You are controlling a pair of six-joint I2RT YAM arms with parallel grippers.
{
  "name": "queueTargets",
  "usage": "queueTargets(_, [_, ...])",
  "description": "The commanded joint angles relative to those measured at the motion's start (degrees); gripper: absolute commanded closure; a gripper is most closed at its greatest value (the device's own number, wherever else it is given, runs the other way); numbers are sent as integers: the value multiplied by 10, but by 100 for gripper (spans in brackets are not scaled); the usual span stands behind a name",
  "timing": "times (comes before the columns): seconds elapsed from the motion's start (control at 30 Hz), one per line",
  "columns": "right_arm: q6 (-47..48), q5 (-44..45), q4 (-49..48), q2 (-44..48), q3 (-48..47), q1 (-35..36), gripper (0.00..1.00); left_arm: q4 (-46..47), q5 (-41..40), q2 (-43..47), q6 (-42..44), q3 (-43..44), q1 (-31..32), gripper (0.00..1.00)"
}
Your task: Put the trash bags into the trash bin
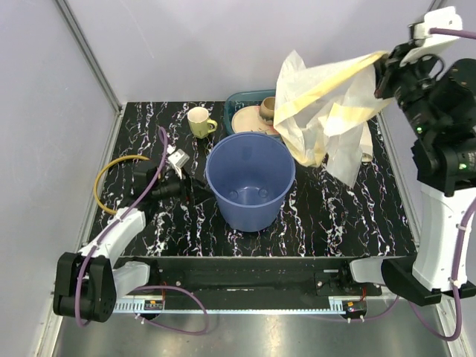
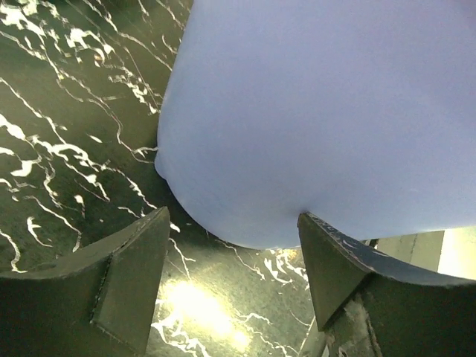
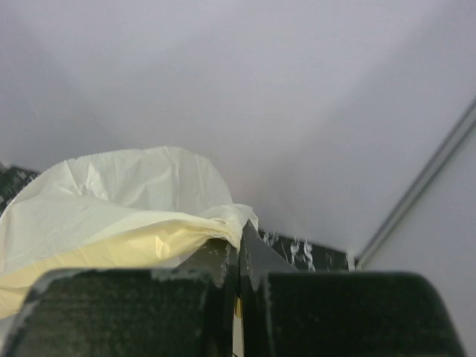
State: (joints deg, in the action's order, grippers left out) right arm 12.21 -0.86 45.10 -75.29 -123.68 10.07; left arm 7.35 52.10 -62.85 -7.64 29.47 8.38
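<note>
Trash bags (image 1: 320,111), clamped in our right tool (image 1: 381,65), may drape outside the trash bin (image 1: 249,216) beside our open, empty left tool (image 2: 232,214).

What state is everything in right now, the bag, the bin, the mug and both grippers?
trash bin: upright, nothing visible inside.
trash bag: held up in the air right of the trash bin, not inside it.
left gripper: jaws open, at the trash bin's outer wall.
right gripper: jaws shut on the trash bag.
yellow-green mug: upright on the table.
</note>
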Motion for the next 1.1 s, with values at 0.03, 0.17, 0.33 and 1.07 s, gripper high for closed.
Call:
queueTargets(0.03, [-52, -97, -113, -20, -117, -2, 100, -60, 3, 64, 57, 76, -42, 25])
queueTargets(0.17, [-108, -211, -180, -46, -197, -1, 100, -186, 58, 139, 125, 124, -117, 19])
queueTargets(0.33, [-246, -376, -323, -71, -193, -1, 100, -164, 113, 174, 108, 204, -155, 2])
queueTargets(1.07, [-486, -480, -530, -257, -369, 187, 100, 199, 94, -39, -3, 399, 20, 1])
